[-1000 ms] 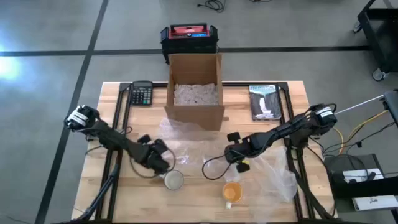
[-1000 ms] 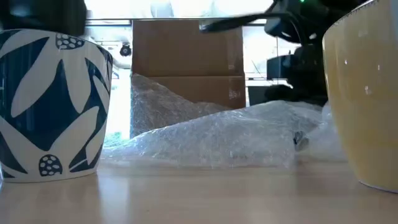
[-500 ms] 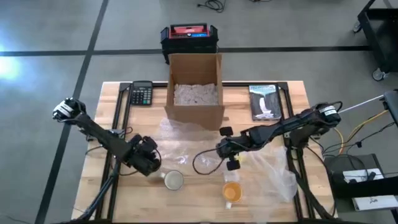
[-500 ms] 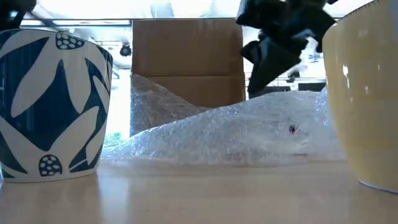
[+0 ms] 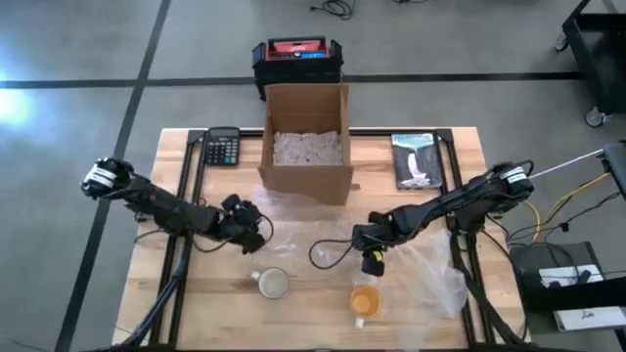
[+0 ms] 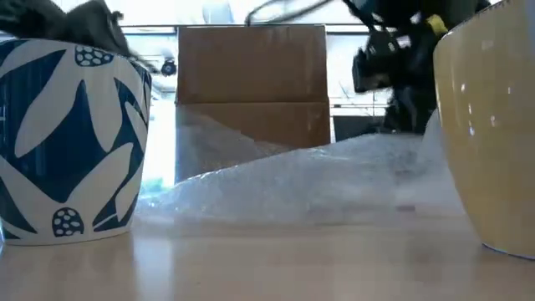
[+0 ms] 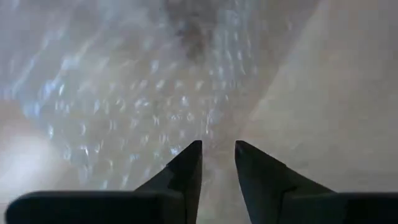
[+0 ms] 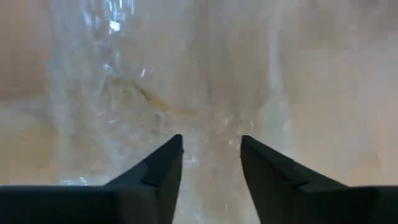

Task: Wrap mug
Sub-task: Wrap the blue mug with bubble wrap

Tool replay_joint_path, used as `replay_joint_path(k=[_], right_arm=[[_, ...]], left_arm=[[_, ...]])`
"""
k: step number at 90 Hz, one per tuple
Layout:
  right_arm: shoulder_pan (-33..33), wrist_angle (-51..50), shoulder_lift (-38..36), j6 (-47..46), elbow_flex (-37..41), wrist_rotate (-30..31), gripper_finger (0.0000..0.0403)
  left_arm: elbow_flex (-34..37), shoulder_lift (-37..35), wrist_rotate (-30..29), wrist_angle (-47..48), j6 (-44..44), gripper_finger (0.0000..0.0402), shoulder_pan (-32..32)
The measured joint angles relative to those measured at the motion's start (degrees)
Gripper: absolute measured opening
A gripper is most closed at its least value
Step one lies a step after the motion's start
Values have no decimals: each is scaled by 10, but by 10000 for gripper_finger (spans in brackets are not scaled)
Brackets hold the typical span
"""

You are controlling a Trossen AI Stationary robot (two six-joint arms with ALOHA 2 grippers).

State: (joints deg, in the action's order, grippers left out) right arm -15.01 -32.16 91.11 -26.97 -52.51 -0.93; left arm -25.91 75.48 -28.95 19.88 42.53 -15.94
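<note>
A clear bubble wrap sheet (image 5: pixel 293 220) lies spread on the wooden table in front of the cardboard box, reaching toward the right edge (image 6: pixel 318 184). A white mug with blue leaves (image 5: pixel 273 284) (image 6: pixel 71 142) and a yellow mug (image 5: pixel 365 301) (image 6: pixel 489 134) stand upright near the front edge, clear of both arms. My left gripper (image 5: pixel 249 223) (image 7: pixel 217 152) is open over the wrap's left edge (image 7: pixel 137 93). My right gripper (image 5: pixel 370 242) (image 8: pixel 211 146) is open over the wrap's right part (image 8: pixel 161 81), just beyond the yellow mug. My left gripper points down with its fingertips on either side of the wrap's edge (image 7: pixel 208 134); I cannot tell whether they touch it. My right gripper points down over the wrap (image 8: pixel 208 124) with its fingers apart; I cannot tell whether they touch it.
The open cardboard box (image 5: pixel 306 142) with pale filling stands at the far middle. A calculator (image 5: pixel 223 147) lies at the far left and a book (image 5: pixel 416 159) at the far right. A red and black case (image 5: pixel 296 59) sits on the floor beyond the table.
My left gripper has swung first toward the table's left, then toward the far edge and right, onto the wrap's left edge. My right gripper has shifted toward the left and back, staying above the wrap beyond the yellow mug. Both mugs have kept still.
</note>
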Motion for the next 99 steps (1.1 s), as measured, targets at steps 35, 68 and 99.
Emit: replay_joint_path(k=[35, 68, 99], right_arm=[[-22, 27, 5, 151, 19, 56, 175], [-16, -22, 0, 197, -88, 101, 218], [-20, -42, 0, 138, -90, 98, 256]], left_arm=[[12, -26, 63, 26, 281, 26, -189], [-139, -116, -29, 165, 66, 64, -197], [-316, -44, 77, 180, -53, 201, -189]])
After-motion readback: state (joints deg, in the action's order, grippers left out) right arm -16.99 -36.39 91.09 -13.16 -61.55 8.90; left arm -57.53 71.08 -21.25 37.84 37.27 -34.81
